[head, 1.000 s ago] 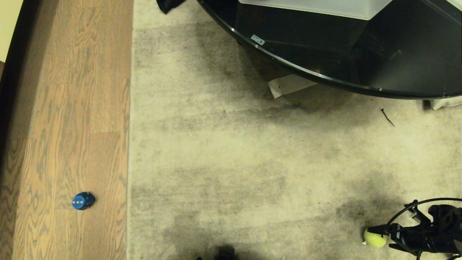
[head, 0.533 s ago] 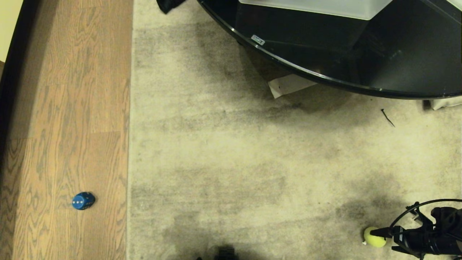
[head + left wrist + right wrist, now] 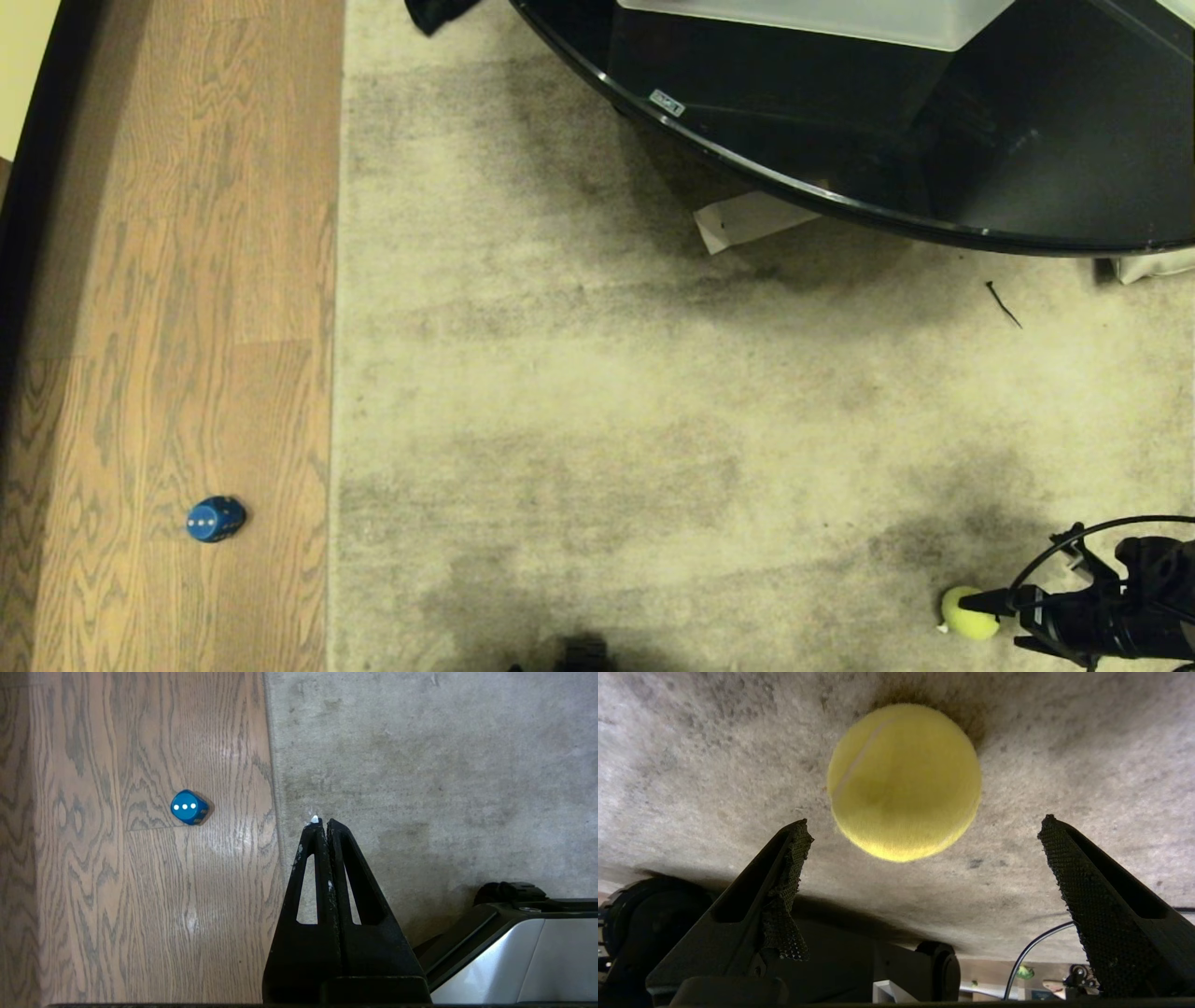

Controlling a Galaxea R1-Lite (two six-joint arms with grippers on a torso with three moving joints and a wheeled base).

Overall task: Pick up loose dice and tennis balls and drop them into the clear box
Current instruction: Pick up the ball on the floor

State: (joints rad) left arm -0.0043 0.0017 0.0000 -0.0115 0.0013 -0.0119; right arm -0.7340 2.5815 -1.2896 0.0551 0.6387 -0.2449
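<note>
the right gripper (image 3: pixel 924 826) sits low over the carpet (image 3: pixel 597 420) at the near right of the scene, its fingers (image 3: pixel 789 858) spread as wide as they go. the tennis ball (image 3: pixel 967 612) lies on the carpet just beyond the fingertips, roughly centred in the gap in the right wrist view but not yet between the pads; nothing is touching it.

over the last second the arm has slid a little toward the near right edge of the head view, so more of the ball shows now than a second ago, when the finger crossed over it. the ball itself has not moved, and the spread of the fingers has not changed. this looks like a small realignment before the grasp rather than a retreat, though that is a judgement. the ball sits free on the pile, so a glancing touch from one finger could roll it away.

the left gripper (image 3: pixel 322 823) hangs parked at the near middle, over the carpet close to its seam with the wooden floor (image 3: pixel 168 327), fingers pressed together and holding nothing.

the blue die (image 3: pixel 215 519) rests on the wooden floor at the near left, well apart from both arms. the clear box (image 3: pixel 822 19) stands on the round black desk (image 3: pixel 1027 140) at the far side, only its near edge in view, so what it holds cannot be told.
</note>
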